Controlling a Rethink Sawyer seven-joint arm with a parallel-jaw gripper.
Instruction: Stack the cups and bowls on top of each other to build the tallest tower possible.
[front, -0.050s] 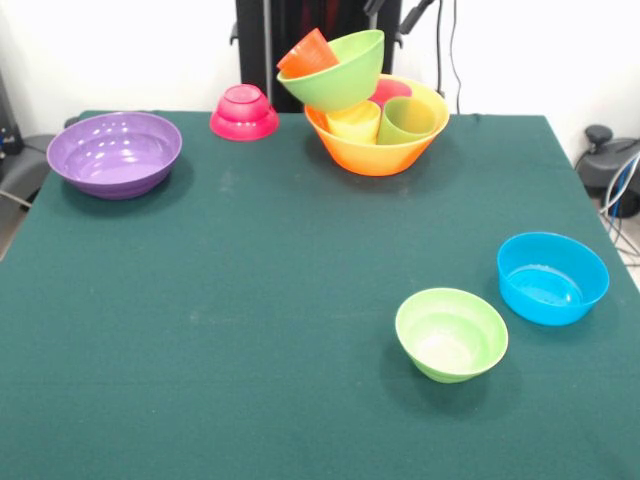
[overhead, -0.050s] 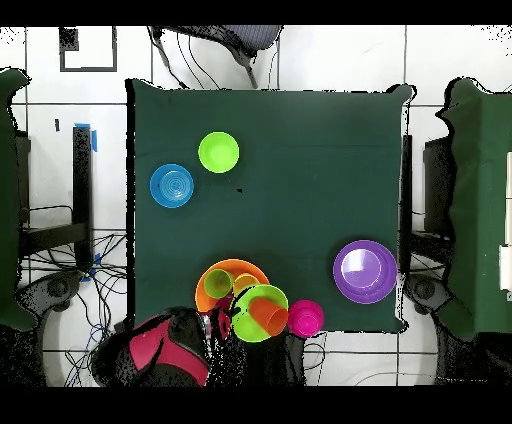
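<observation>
At far left of the front view sits the wide purple bowl (front, -0.050s: 114, 152), then the overturned pink bowl (front, -0.050s: 244, 112). The tower (front, -0.050s: 365, 105) stands top centre, its large green bowl (front, -0.050s: 335, 70) tilted. These look light, stiff and slippery, so you should grip a rim. The gripper does not show.

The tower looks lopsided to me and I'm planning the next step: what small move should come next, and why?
Probably level the large light-green bowl first. It sits tilted on the cups in the large orange bowl, with the orange-red cup leaning inside it. Anything added now, such as the small pink-red bowl, would likely slide off.
</observation>
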